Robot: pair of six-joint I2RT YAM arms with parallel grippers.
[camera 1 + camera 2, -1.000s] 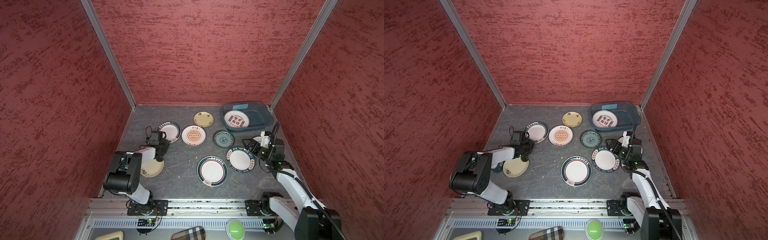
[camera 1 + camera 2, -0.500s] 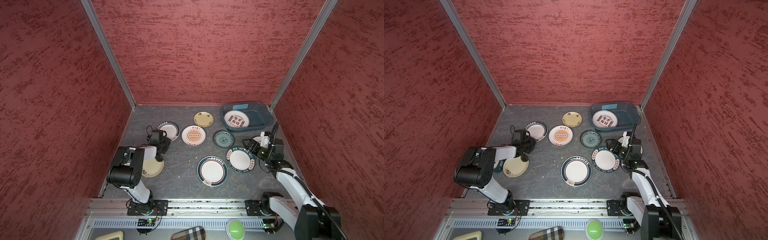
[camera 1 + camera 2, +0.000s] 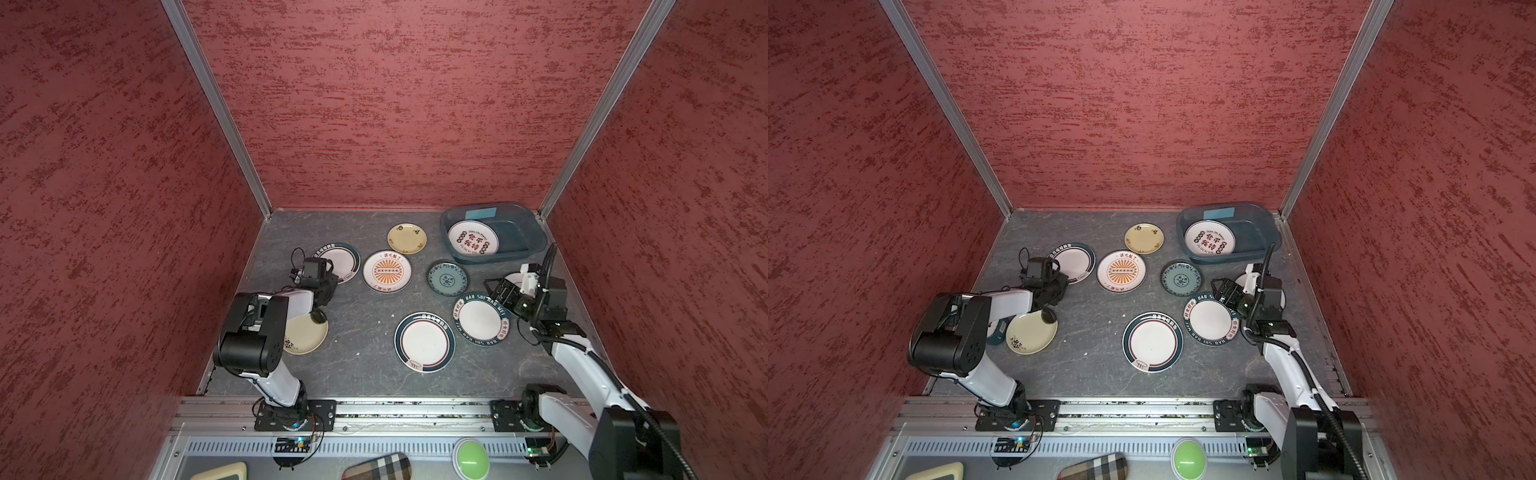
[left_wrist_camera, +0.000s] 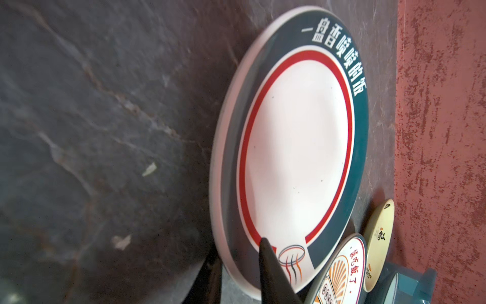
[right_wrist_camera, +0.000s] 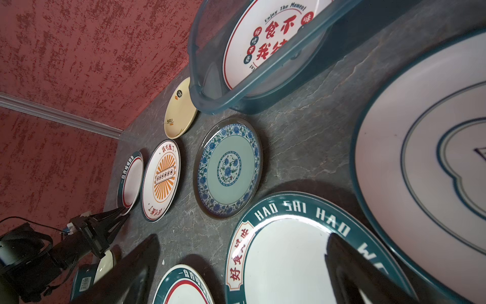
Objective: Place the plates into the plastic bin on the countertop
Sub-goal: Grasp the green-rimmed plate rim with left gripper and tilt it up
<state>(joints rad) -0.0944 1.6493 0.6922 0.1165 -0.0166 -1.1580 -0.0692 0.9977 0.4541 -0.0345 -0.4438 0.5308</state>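
Several plates lie on the dark countertop [image 3: 365,324]. My left gripper [image 3: 334,277] [image 4: 236,250] is shut on the near rim of the teal-rimmed plate [image 3: 343,259] [image 4: 297,147] at the back left, one finger on top and one beneath. My right gripper [image 3: 496,293] [image 5: 242,244] hangs open just above the "HAO SHI" plate [image 3: 480,320] [image 5: 284,263], holding nothing. The plastic bin [image 3: 536,245] [image 5: 200,86] stands in the back right corner with a red-character plate [image 3: 473,243] inside.
Also on the counter are a sunburst plate [image 3: 387,271], a yellow plate [image 3: 407,238], a small teal patterned plate [image 3: 447,278], a teal-rimmed plate [image 3: 424,341], a cream plate [image 3: 305,334] under the left arm and a quatrefoil plate [image 5: 434,158] under my right wrist. Red walls enclose three sides.
The left arm's elbow has swung slightly toward the back while its gripper stays at the plate's rim. The right arm has not moved.
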